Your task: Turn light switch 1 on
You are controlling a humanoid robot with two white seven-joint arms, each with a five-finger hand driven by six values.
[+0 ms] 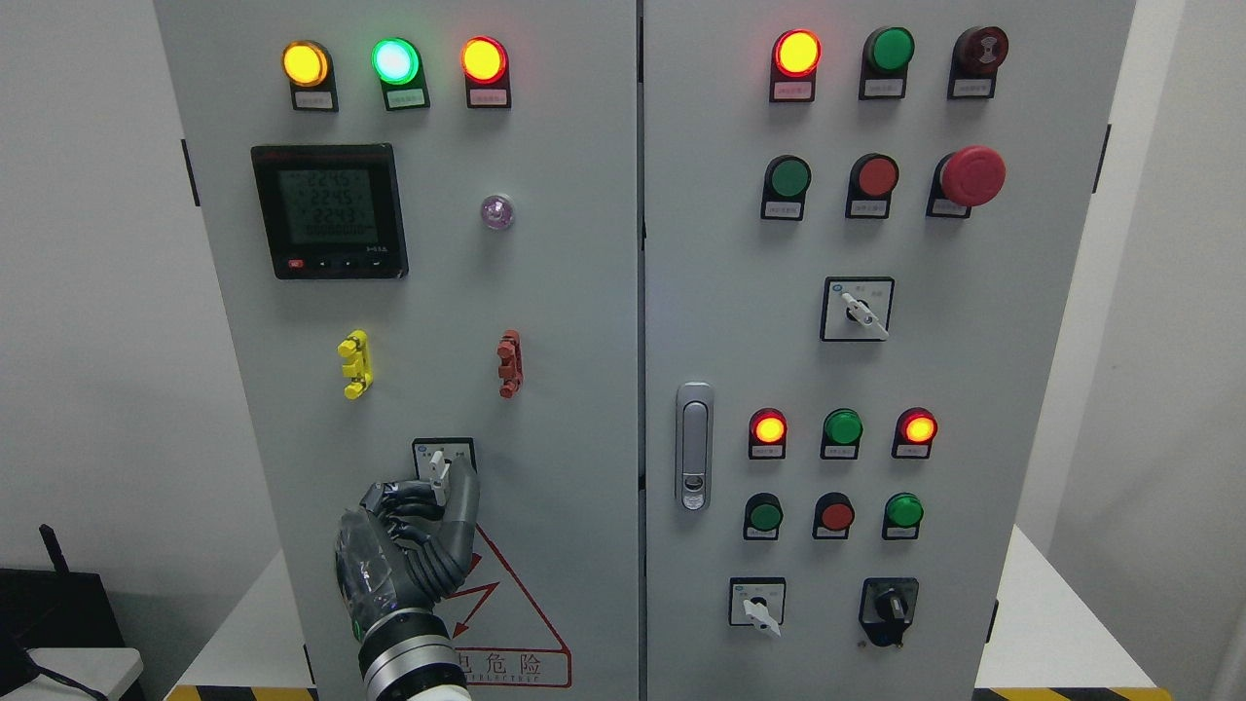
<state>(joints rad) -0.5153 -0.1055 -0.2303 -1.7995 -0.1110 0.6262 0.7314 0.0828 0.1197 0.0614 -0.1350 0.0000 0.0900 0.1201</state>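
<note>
The left hand [414, 540] is reaching up the left cabinet door, its fingers [458, 487] pinching the white rotary selector switch [441, 467] low on that panel. Contact looks made; next comes a careful twist.

bare panel [574, 321] around selector switch [442, 465], yellow clip [354, 364] and red clip [509, 363] protruding above

The left hand [409, 545] comes up from the bottom edge left of the middle, its silver wrist cuff low in the picture and the dark palm turned toward the panel. The fingers [404, 501] are curled in toward the palm, while the thumb [465, 497] stands straight up on the right side. The right arm is out of view
</note>
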